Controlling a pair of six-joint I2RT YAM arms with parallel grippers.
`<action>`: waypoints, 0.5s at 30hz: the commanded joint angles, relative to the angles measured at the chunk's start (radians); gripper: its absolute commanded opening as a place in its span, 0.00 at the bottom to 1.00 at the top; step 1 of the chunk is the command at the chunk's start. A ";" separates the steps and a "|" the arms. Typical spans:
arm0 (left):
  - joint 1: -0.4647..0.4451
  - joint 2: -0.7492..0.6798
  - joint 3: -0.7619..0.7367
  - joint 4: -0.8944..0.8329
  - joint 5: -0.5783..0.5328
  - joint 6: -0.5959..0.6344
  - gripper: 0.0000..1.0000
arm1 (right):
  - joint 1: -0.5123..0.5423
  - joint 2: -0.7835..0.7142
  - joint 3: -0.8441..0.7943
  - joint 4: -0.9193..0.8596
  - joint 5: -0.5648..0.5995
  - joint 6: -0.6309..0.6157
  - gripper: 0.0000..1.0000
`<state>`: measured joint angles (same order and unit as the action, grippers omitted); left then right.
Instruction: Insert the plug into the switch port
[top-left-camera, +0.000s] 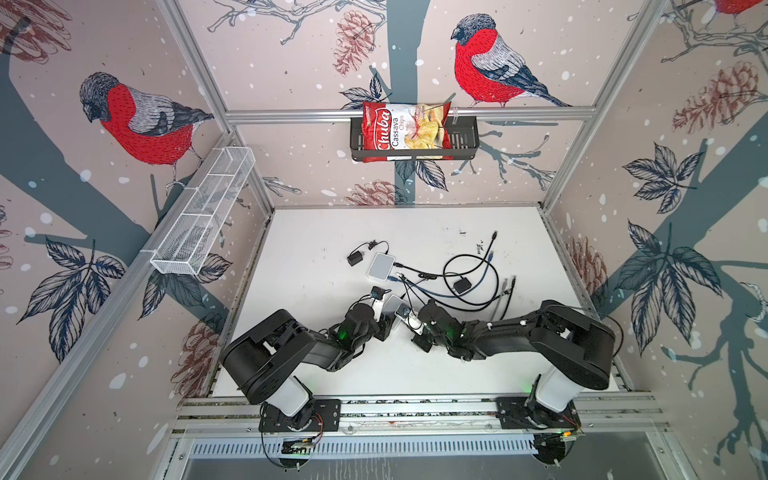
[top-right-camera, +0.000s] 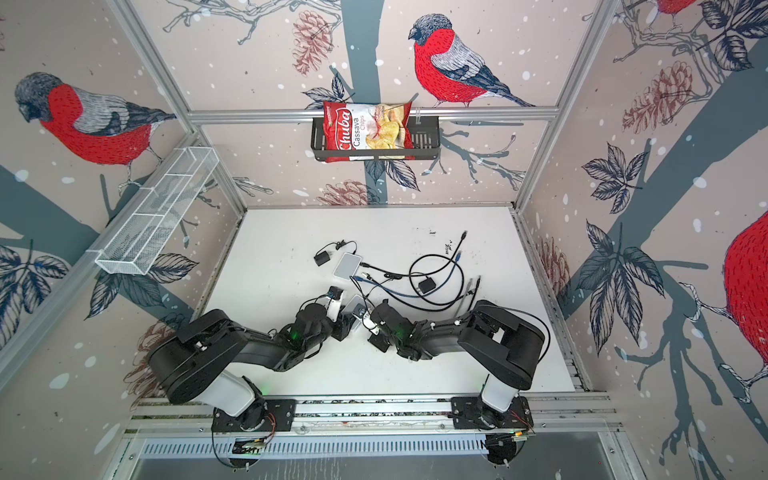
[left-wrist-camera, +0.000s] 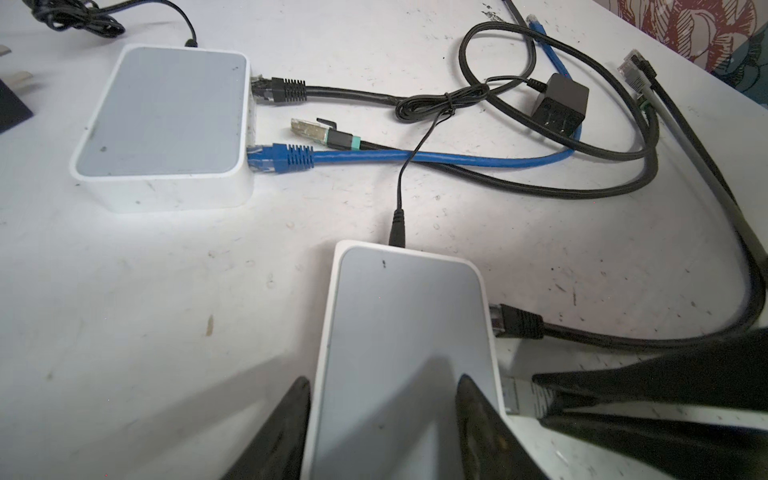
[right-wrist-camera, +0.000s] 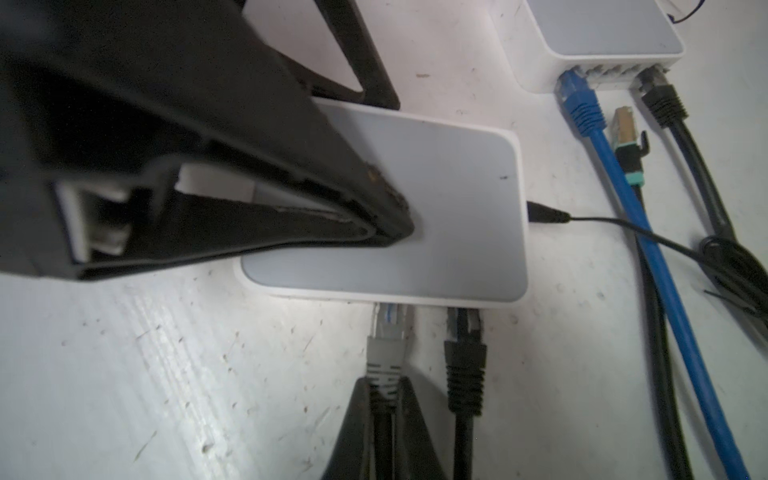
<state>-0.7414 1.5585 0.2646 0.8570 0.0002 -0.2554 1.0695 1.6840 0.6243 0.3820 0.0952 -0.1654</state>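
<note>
Grey plug (right-wrist-camera: 388, 332): clear moulded head on a ribbed grey rubber boot. It lies flat on the bench (top-left-camera: 415, 374), head against the port face of the near switch (right-wrist-camera: 457, 208), about as deep as the black plug (right-wrist-camera: 463, 353) beside it. Whether it is fully seated cannot be told. The right gripper (right-wrist-camera: 384, 386) is clenched on the boot, a finger on each side.

Near switch: flat box, white plastic walls, rounded corners, matte pale grey top. It sits mid-bench, towards the front edge where the arm bases stand. A thin black barrel lead (right-wrist-camera: 544, 214) enters one short end.

Left gripper (left-wrist-camera: 384, 377): jaws part-spread over the near switch. One finger stands beside the long side away from the ports, the other lies over the top face near the port side. Whether it clamps the box cannot be told.

Far switch (left-wrist-camera: 162, 116): same make, nearer the back edge, apart from the first. A blue plug (left-wrist-camera: 282, 158) and another black plug (left-wrist-camera: 282, 89) are in its ports. Between them a loose metal-shelled plug (left-wrist-camera: 309, 129) with a teal collar lies just short of the ports. A black power adapter (left-wrist-camera: 561, 108) lies among the looped cables.

Bench top: white, scuffed, speckled with dark marks.

Walls: aluminium framing around wallpaper of red-breasted birds and pine cones. A white mesh basket (top-left-camera: 203, 216) hangs on one side wall. A black wire basket (top-left-camera: 465, 141) on the back wall holds a red chips bag (top-left-camera: 405, 126).
</note>
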 joint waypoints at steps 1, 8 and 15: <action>-0.021 0.010 -0.004 0.059 0.581 -0.011 0.53 | -0.004 0.012 0.034 0.341 -0.123 -0.036 0.00; -0.023 0.055 -0.013 0.132 0.642 -0.041 0.53 | -0.012 0.027 0.040 0.384 -0.127 -0.032 0.01; -0.035 0.081 -0.008 0.166 0.686 -0.048 0.52 | -0.013 0.051 0.072 0.384 -0.172 -0.059 0.02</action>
<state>-0.7414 1.6329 0.2493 0.9977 -0.0654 -0.2657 1.0500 1.7229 0.6601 0.3943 0.0978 -0.1852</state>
